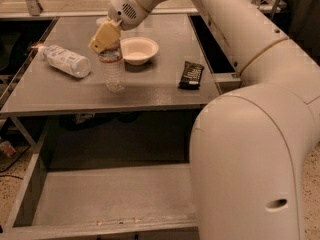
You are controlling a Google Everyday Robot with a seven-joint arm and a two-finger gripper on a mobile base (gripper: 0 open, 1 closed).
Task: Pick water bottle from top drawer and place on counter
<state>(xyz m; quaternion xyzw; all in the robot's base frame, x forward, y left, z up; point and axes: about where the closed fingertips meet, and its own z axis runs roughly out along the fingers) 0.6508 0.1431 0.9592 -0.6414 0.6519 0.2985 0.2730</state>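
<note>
The water bottle [113,69], small, clear and ribbed, stands upright on the counter [65,91] left of the middle. My gripper [105,38] with its tan fingers [103,36] sits over the bottle's top and hides the cap. The top drawer [110,194] is pulled open below the counter's front edge, and its grey floor is bare.
A larger bottle with a white speckled label [66,60] lies on its side at the counter's left. A white bowl [139,49] stands just right of the water bottle. A dark snack packet [191,75] lies further right. My arm's big white body [250,159] fills the right side.
</note>
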